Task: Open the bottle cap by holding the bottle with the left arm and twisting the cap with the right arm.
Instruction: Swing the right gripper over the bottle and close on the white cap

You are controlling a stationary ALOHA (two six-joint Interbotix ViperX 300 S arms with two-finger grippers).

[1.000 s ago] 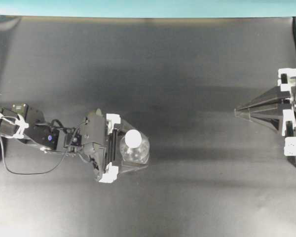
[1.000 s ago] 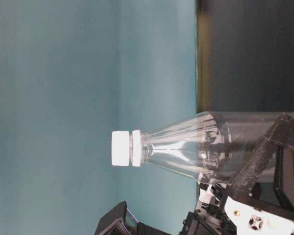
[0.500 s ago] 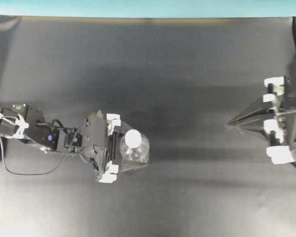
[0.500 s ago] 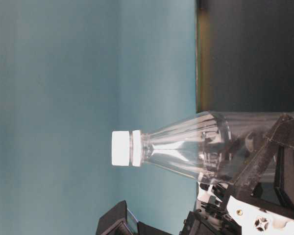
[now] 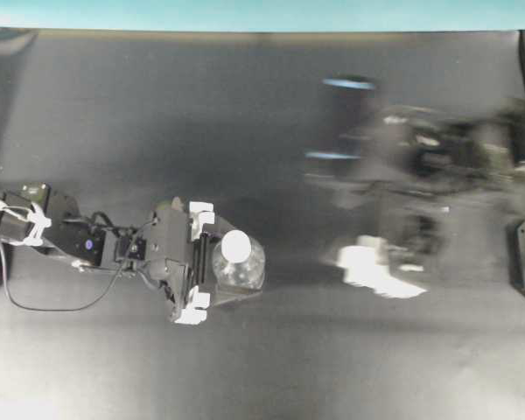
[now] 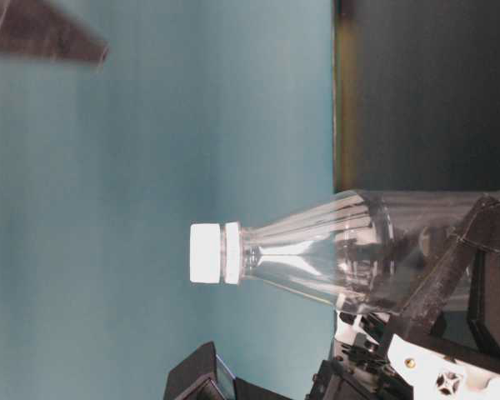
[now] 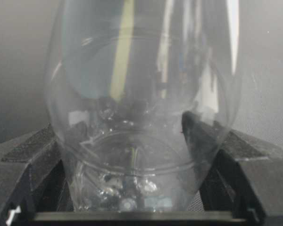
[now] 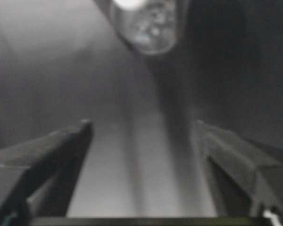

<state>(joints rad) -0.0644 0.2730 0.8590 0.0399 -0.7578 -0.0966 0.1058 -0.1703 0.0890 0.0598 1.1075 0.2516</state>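
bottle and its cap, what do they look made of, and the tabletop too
The bottle: clear, glossy thin plastic by the look; the background shows through it and bright streaks run along its ribbed shoulder. The bottle cap: opaque white, probably matte plastic, with no sharp glare. The tabletop: dark, dull surface with only soft sheen; what it is made of can't be told.

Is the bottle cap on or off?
On: the white bottle cap sits on the neck of the bottle, nothing touching it.
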